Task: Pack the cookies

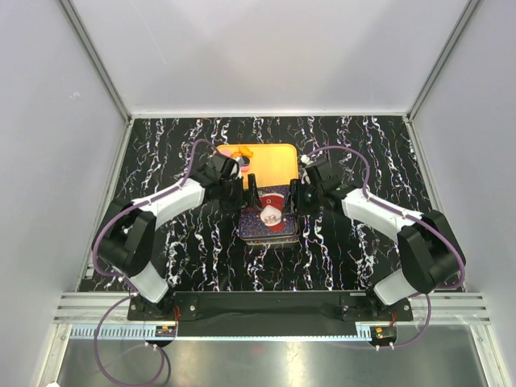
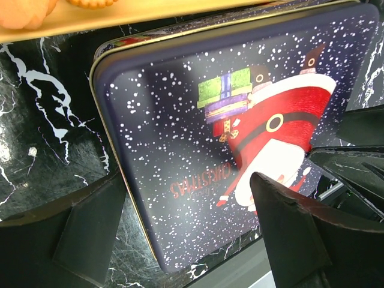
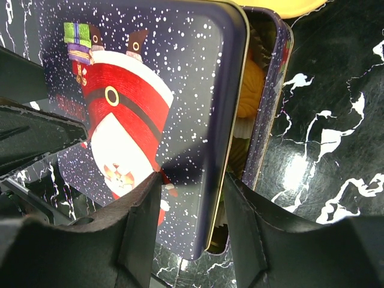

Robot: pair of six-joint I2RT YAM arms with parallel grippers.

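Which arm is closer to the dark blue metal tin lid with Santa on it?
Right. The right fingers pinch the edge of the dark blue Santa-printed metal lid; the left fingers stand open, straddling its opposite edge without gripping.

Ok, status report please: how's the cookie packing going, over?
Right end effector pinching lid edge. Left end effector open, astride lid edge. Cookies in tin, lid ajar. Nothing blocking.

Can glimpse only a sliver of the cookies point(image 3: 249, 90) through the gap between the Santa lid point(image 3: 138, 120) and the tin point(image 3: 277, 72) wall in the right wrist view; cannot count them. In the left wrist view, cut off by the top edge: tray point(image 2: 192, 11) and more cookies. Cannot read the small line under the lid's lettering.
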